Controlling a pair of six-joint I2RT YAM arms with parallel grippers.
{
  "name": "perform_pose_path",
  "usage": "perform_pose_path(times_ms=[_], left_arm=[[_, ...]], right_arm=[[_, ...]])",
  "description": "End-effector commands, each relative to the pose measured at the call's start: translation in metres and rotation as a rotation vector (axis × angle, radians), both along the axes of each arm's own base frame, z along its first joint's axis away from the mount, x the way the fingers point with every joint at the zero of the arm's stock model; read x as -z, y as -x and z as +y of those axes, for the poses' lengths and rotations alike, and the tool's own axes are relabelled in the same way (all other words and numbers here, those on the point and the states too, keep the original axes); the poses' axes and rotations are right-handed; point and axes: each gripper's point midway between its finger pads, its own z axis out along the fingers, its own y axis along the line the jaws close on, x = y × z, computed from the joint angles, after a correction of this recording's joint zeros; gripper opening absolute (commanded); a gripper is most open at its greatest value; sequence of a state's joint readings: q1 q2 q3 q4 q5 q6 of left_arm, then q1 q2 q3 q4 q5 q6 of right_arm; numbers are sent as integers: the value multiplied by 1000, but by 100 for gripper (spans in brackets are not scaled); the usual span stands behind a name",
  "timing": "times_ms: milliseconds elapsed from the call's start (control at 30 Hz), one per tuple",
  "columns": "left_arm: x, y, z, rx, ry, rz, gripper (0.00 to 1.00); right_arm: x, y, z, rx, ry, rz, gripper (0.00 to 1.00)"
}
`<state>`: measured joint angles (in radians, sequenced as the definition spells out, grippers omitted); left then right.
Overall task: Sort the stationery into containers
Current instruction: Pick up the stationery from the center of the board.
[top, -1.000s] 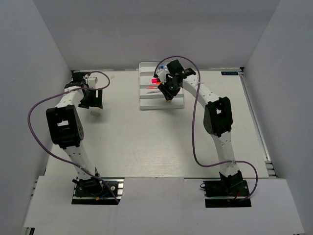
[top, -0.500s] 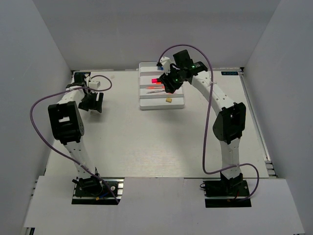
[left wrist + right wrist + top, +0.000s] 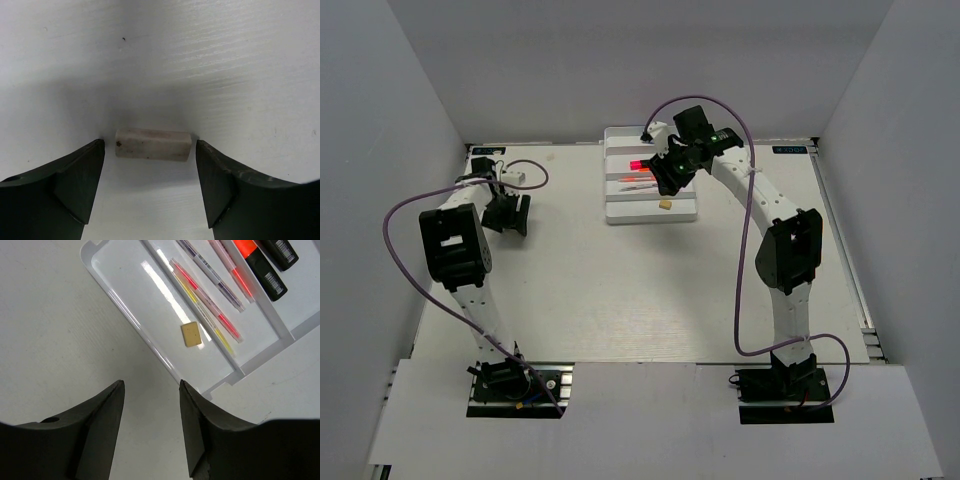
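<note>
My left gripper (image 3: 150, 143) is open and low over the table. A pale eraser block (image 3: 153, 144) lies flat between its fingertips, with small gaps on both sides. In the top view the left gripper (image 3: 507, 215) is at the far left. My right gripper (image 3: 151, 385) is open and empty, held above the near edge of the white tray (image 3: 131, 277). The tray's front row holds a tan eraser (image 3: 191, 334). The rows behind hold two pink-yellow sticks (image 3: 206, 302), a thin pen (image 3: 212, 272) and an orange-and-black marker (image 3: 260, 265). The right gripper (image 3: 665, 176) hangs over the tray (image 3: 628, 209).
The tan eraser (image 3: 666, 204) shows in the tray's front row from above. White walls enclose the table on the left, back and right. The left arm's purple cable loops near its wrist (image 3: 525, 175).
My right gripper has lifted and drawn back from the tray's front row, and the tan eraser now lies there uncovered. My left gripper has shifted only slightly.
</note>
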<state>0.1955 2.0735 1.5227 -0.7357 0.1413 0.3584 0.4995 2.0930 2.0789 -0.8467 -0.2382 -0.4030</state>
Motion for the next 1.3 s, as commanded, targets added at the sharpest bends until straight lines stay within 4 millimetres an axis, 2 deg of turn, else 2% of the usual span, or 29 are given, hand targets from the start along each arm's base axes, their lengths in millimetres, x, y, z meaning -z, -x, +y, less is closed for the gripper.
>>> perform_pose_path(times_ms=[0,67,367,433,467,533,667,733,767,867,900,1000,1133,1167,1200,1267], left_arm=[[3,2,-3,21,27,-5,82],[7,2,2,13,23,-4,79],[18,13,-1,34,25,4,64],[18,15,-1,34,24,1,59],[17,17,-2,30,25,-1,53],[16,20,-8,18,35,2,45],[-7,24,-21,-55,66,-35,34],[-16,26,-32,-113,107,-50,31],[-31,24,-38,-128,112,-87,27],[-50,22,-59,-196,173,-125,24],[-64,20,-74,-220,208,-152,24],[-83,19,-118,-201,296,-166,20],[-111,4,-156,-173,321,-242,15],[-124,-4,-164,-170,336,-277,12],[-126,-6,-183,-161,355,-272,8],[-128,-10,-204,-150,371,-265,7]], right_arm=[[-26,5,-2,3,-30,-37,54],[-25,6,-1,1,-29,-36,54],[-23,6,-4,9,-22,-33,54],[-22,11,4,-10,-20,-32,54],[-21,6,-4,9,-18,-30,54],[-22,6,-4,9,-17,-32,54],[-23,9,-4,13,-22,-30,54],[-21,13,-7,23,-19,-18,54],[-27,15,-8,28,-25,-29,54],[-24,22,-18,57,-8,-26,54],[-24,24,-21,62,-3,-26,54],[-17,27,-37,89,40,-34,54],[-14,29,-58,155,53,-26,54],[-9,28,-63,178,56,-17,54],[-8,26,-71,202,60,-16,54],[-10,22,-85,245,61,-20,54]])
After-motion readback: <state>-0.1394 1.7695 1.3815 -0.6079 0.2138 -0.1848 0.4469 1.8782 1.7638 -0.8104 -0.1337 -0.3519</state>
